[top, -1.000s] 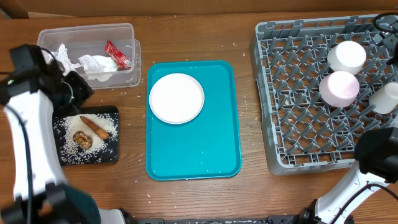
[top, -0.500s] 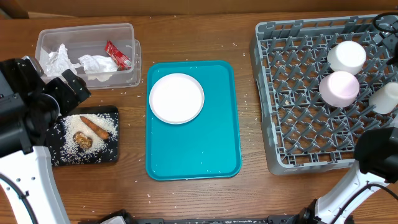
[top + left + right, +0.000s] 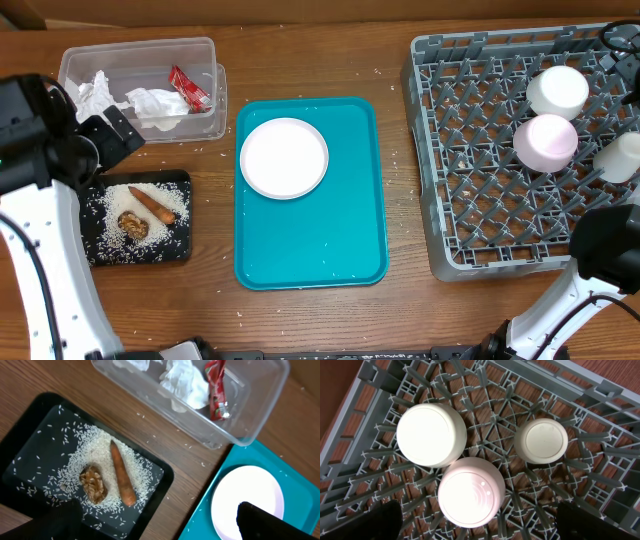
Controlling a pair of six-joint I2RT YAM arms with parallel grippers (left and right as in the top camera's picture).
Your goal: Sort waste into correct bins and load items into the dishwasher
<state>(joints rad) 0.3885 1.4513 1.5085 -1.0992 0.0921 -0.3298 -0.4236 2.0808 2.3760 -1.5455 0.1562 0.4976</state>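
the crumpled white napkins (image 3: 155, 105) and the red-and-white wrapper (image 3: 188, 88) are lying inside the clear plastic tub (image 3: 218, 100), which is sitting at the far left corner of the desk (image 3: 400, 310). just in front of it, by the desk's left edge, the black tray (image 3: 165, 245) is holding scattered rice grains (image 3: 95, 450), with the carrot piece (image 3: 152, 206) and the brown food lump (image 3: 131, 225) lying side by side on the rice.

the round white plate (image 3: 284, 158) is resting on the far half of the teal serving tray (image 3: 310, 240) at the desk's middle. the grey dish rack (image 3: 480, 200) is filling the desk's right side; at its far right corner a white bowl (image 3: 431, 434), a pale pink-tinted bowl (image 3: 471, 491) and a white cup (image 3: 541, 440) are standing upside down, the two bowls touching.

the left gripper (image 3: 160, 527) is hovering over the black tray's edge, its jaws spread wide and gripping nothing. the right gripper (image 3: 480, 522) is hanging above the rack's dishes, jaws likewise released and empty.
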